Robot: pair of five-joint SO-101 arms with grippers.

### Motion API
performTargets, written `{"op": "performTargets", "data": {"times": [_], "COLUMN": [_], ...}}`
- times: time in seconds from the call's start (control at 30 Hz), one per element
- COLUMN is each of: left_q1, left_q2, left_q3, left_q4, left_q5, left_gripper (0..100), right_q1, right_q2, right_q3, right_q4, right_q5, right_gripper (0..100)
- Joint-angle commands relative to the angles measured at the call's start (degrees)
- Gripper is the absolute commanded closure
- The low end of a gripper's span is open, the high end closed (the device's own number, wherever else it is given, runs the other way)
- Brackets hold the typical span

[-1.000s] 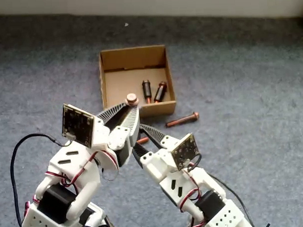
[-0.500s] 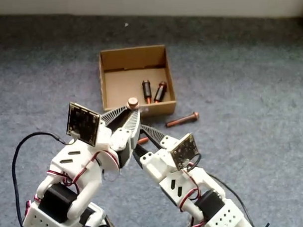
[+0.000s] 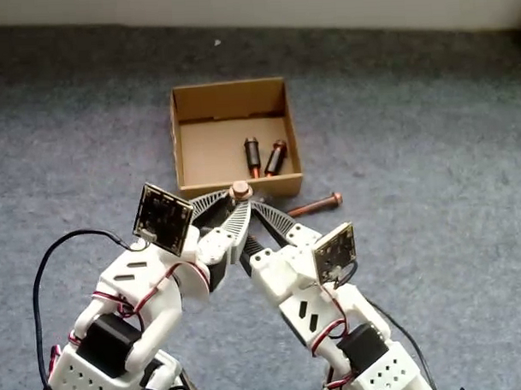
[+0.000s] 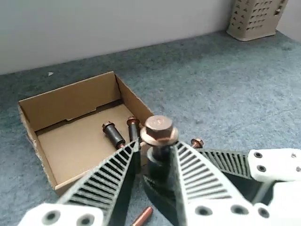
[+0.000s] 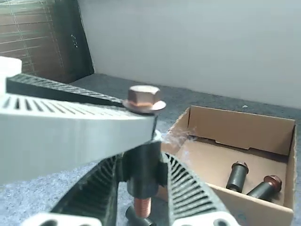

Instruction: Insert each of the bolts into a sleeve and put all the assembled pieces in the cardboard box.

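Note:
A copper bolt [image 3: 240, 192] stands upright just in front of the cardboard box [image 3: 176, 138]. My left gripper [image 4: 157, 146] is opening around it right under its head [image 4: 160, 131]. My right gripper [image 5: 141, 162] is shut on a black sleeve [image 5: 141, 175] that sits around the bolt's shaft, and the copper tip [image 5: 141, 207] sticks out below it. In the high view the two grippers meet at the bolt, the left gripper [image 3: 229, 211] beside the right gripper [image 3: 265, 217]. Two assembled pieces [image 3: 252, 155] [image 3: 276, 157] lie inside the box.
A loose bolt [image 3: 314, 205] lies on the grey carpet to the right of the box's front corner. Another copper bolt [image 4: 142, 217] lies on the carpet beneath the grippers. Open carpet stretches out on both sides of the box.
The left gripper has carried the bolt down. The right gripper has come up to meet it, and its sleeve now sits on the bolt's shaft.

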Motion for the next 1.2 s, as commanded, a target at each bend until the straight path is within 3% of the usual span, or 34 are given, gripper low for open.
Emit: {"op": "performTargets", "data": {"times": [0.0,0.33,0.57,0.93,1.17], "left_q1": [-0.48,-0.57,-0.04,-1.80,-7.78], "left_q2": [0.40,0.40,0.40,0.40,0.40], "left_q3": [0.40,0.04,-4.09,-4.35,1.71], "left_q4": [0.88,1.32,8.44,8.35,-2.90], "left_q5": [-0.53,-0.53,-0.44,-0.53,-0.62], "left_gripper": [81,80,76,79,87], "right_q1": [1.54,1.98,7.34,11.82,16.66], "right_q2": [-1.10,-0.66,-0.57,-0.75,-0.57], "right_q3": [6.46,6.64,6.64,6.64,6.64], "right_q4": [-2.33,-1.98,-1.98,3.03,3.56], "right_q5": [-0.79,-1.05,-1.05,-1.05,-1.05], "right_gripper": [99.3,99.3,99.3,99.3,99.3]}}
